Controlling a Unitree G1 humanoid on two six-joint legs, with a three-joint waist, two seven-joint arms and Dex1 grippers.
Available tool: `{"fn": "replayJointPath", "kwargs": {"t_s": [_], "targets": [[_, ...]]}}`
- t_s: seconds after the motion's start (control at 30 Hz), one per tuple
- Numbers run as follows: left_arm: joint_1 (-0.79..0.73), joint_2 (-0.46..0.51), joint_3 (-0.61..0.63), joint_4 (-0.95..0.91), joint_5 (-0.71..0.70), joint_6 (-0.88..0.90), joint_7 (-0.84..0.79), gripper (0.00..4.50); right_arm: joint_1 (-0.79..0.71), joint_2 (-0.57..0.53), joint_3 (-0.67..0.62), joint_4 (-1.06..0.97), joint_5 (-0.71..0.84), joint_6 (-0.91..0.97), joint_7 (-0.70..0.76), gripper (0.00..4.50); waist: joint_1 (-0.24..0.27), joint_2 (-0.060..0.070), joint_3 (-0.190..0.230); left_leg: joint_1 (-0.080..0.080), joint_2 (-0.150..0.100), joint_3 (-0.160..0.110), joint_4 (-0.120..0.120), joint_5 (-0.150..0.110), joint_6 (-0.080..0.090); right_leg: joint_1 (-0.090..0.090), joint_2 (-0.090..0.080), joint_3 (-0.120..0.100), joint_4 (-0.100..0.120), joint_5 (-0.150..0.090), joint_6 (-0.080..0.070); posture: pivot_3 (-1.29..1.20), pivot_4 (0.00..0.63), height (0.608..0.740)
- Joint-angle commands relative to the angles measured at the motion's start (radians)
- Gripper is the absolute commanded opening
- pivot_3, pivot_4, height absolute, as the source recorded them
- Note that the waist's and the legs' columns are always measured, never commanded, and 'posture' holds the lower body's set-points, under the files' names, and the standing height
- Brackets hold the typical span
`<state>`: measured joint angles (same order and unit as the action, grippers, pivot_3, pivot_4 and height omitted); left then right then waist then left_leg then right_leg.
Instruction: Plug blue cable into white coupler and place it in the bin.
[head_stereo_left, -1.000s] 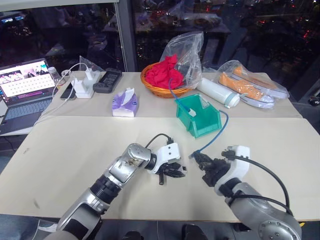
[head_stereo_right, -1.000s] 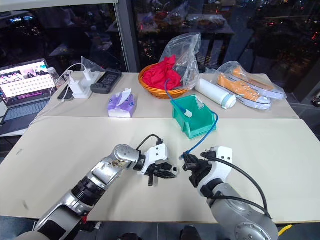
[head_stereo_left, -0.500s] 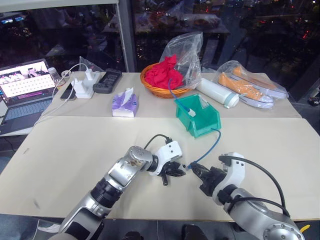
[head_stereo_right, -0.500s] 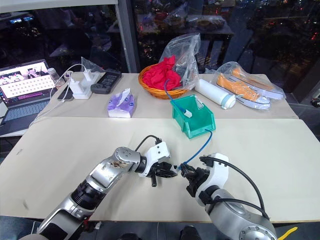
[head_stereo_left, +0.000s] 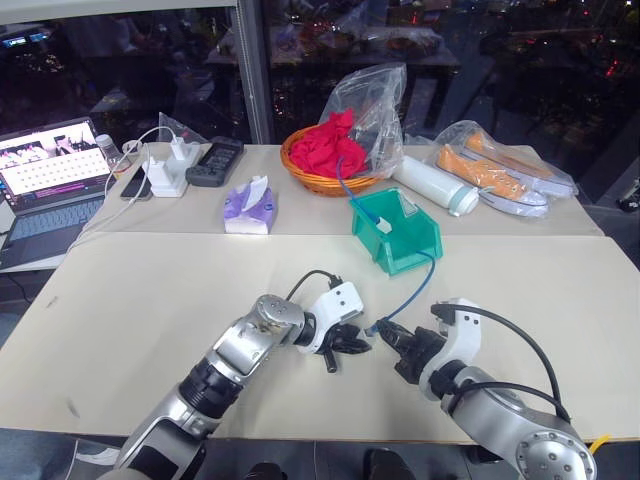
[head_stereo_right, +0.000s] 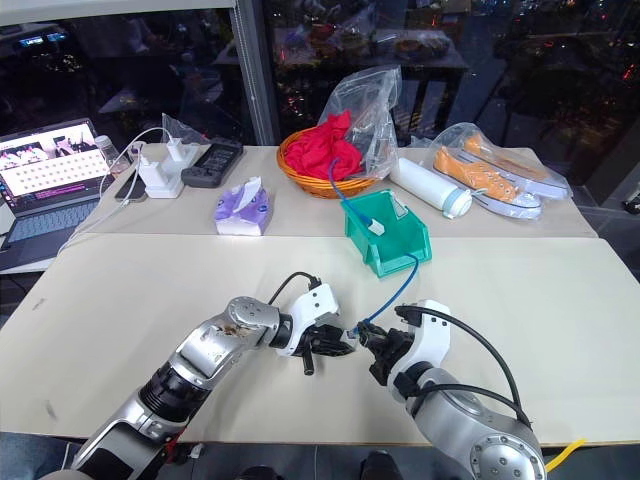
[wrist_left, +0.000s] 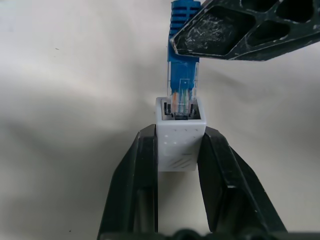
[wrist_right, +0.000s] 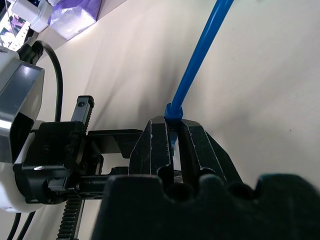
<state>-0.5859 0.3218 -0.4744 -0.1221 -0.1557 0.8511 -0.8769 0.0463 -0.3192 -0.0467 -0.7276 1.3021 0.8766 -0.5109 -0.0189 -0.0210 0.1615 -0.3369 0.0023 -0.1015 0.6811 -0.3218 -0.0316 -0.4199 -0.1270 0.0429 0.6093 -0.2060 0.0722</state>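
Bin (head_stereo_left: 398, 232) set beyond the grippers with bare tabletop (head_stereo_left: 150, 300) around, blue cable (head_stereo_left: 412, 290) pinched near its plug by right gripper (head_stereo_left: 388, 335), white coupler (wrist_left: 180, 134) clamped by left gripper (wrist_left: 179, 150), plug tip seen entering its socket in left wrist view

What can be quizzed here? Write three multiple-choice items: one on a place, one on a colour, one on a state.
1. Where is the white coupler?
A. between the left gripper's fingers
B. in the bin
C. in the basket
2. What colour is the bin?
A. orange
B. teal-green
C. purple
3. How does the blue cable's plug stand?
A. lying loose on the table
B. entering the coupler's socket
C. inside the bin

Answers: 1 A, the left wrist view shows both fingers clamping it. 2 B, seen in the head views. 3 B, the clear plug sits in the socket mouth while the right gripper grips the cable.
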Motion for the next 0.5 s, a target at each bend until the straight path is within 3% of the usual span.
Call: {"fn": "replayJointPath", "kwargs": {"t_s": [0.03,0.5], "targets": [[0.013,-0.002,0.017,-0.007,-0.001,0.026,0.041,0.63,0.016,-0.027,0.019,0.005,0.018,0.016,0.002,0.0,0.001,0.0,0.0,0.0,0.0,0.0,0.0,0.0,0.0,0.0,0.0,0.0,0.0,0.0,0.0,0.0,0.15,0.74],[0.029,-0.052,0.058,-0.1,-0.042,0.13,0.161,0.63,-0.055,-0.202,0.127,0.048,-0.055,0.155,0.094,0.0,0.001,0.0,0.0,0.001,0.0,0.0,0.0,0.0,0.0,0.001,0.0,0.0,0.0,0.0,0.0,0.0,0.15,0.74]]}}
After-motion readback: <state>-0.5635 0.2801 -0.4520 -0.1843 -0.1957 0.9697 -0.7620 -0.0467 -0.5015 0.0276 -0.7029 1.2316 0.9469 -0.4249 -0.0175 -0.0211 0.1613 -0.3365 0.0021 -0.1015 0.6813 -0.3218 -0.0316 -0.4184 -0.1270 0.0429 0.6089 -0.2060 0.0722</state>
